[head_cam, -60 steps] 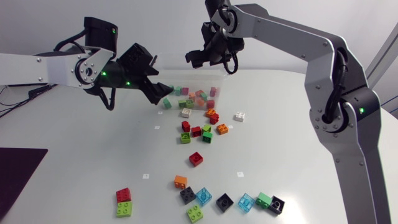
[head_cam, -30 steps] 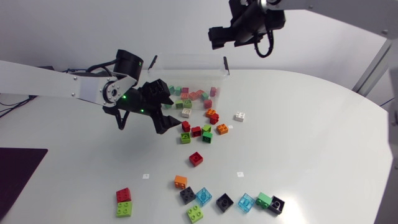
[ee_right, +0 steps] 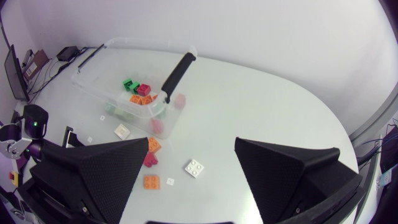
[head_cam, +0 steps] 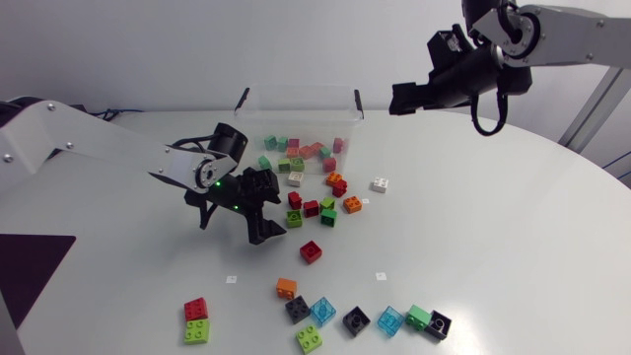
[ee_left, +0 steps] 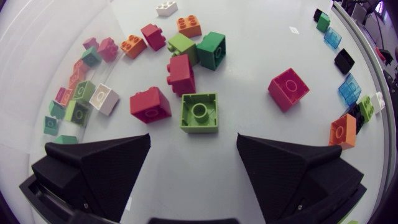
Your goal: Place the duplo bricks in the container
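No readable text, numbers or signs in any view. Nothing legible on the duplo bricks (ee_left: 199, 113). The white tags (head_cam: 232, 279) on the table (head_cam: 473, 247) are too small to read.
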Controlling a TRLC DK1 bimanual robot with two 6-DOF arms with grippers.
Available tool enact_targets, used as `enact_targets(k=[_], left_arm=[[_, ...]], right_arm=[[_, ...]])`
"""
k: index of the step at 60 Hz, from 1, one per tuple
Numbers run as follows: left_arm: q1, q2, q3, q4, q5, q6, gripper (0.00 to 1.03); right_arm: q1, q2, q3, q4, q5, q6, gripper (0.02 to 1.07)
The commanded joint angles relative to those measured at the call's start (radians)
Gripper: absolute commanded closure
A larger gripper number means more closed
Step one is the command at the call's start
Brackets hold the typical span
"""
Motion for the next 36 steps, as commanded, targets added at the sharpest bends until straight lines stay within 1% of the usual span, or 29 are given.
enact_targets(k=[1, 12, 16, 18, 23, 30, 32, 33, 34, 36], left_arm=[[-0.023, 0.031, 0.003, -0.011, 0.012, 0.026, 0.07], [-0.052, 0.057, 0.032, -0.009, 0.012, 0.015, 0.08], [-0.061, 0.071, 0.046, -0.011, 0.012, 0.010, 0.12], [-0.064, 0.079, 0.058, -0.011, 0.012, 0.006, 0.12], [-0.069, 0.097, 0.083, -0.021, 0.012, -0.010, 0.19], [-0.078, 0.102, 0.095, -0.038, 0.012, -0.016, 0.32], [-0.080, 0.102, 0.098, -0.043, 0.012, -0.020, 0.40], [-0.081, 0.103, 0.100, -0.044, 0.012, -0.020, 0.41], [-0.081, 0.103, 0.101, -0.047, 0.012, -0.022, 0.46], [-0.083, 0.105, 0.104, -0.055, 0.010, -0.022, 0.51]], right_arm=[[-0.015, -0.026, -0.068, 0.019, -0.018, -0.041, 0.07], [-0.050, -0.019, -0.179, 0.076, -0.070, -0.095, 0.07], [-0.055, -0.007, -0.211, 0.097, -0.079, -0.112, 0.07], [-0.056, 0.005, -0.220, 0.099, -0.088, -0.126, 0.07], [-0.056, 0.028, -0.238, 0.117, -0.102, -0.159, 0.07], [-0.061, 0.090, -0.228, 0.119, -0.151, -0.225, 0.07], [-0.062, 0.114, -0.220, 0.117, -0.168, -0.264, 0.07], [-0.062, 0.123, -0.218, 0.117, -0.173, -0.279, 0.07], [-0.062, 0.132, -0.217, 0.117, -0.177, -0.297, 0.07], [-0.062, 0.152, -0.209, 0.117, -0.188, -0.331, 0.07]])
